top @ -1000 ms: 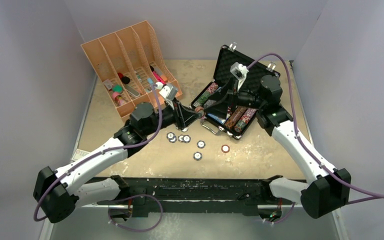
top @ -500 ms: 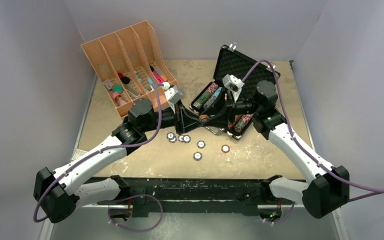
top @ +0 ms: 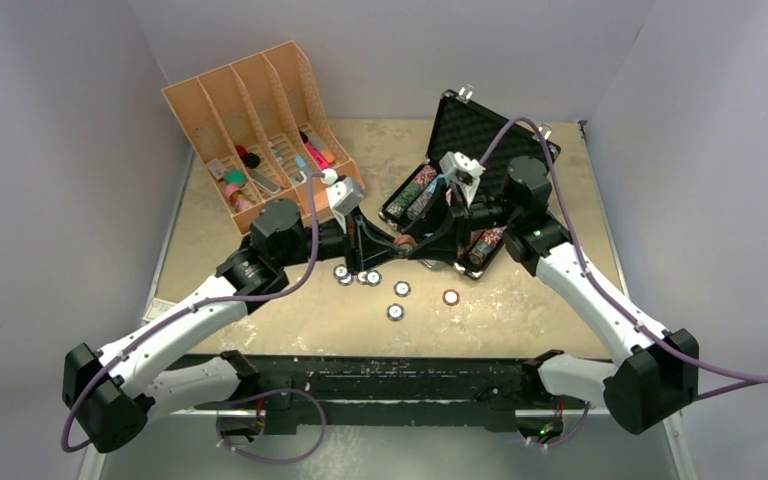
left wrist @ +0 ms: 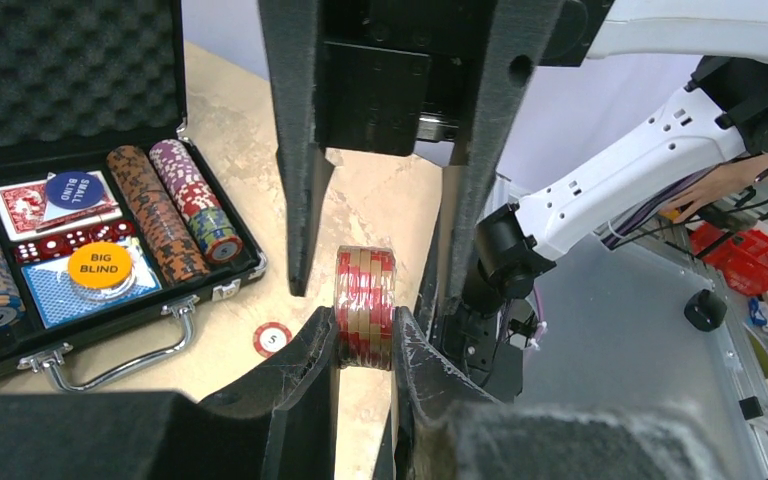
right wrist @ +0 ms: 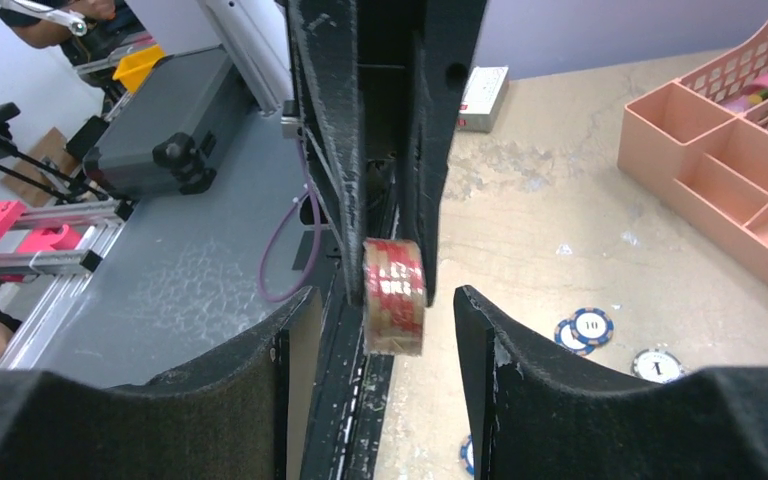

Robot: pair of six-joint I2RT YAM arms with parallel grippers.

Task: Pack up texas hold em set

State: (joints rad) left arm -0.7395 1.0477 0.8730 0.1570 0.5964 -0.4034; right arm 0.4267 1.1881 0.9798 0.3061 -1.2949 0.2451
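Left wrist: left gripper (left wrist: 365, 338) tight on red chip stack (left wrist: 365, 300); right gripper (left wrist: 370, 285) wide around it, side gaps.

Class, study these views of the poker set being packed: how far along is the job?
Done: chip rows, cards and blind buttons sit in the open case. In hand: the left hand grips a red chip stack while the right hand brackets it, open. Left: loose chips on the table, then closing it.

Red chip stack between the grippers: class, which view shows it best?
Left wrist: the chip stack sits centred, stripes sharp, pinched by the left gripper. Right wrist shows it blurrier; top external shows only a speck.
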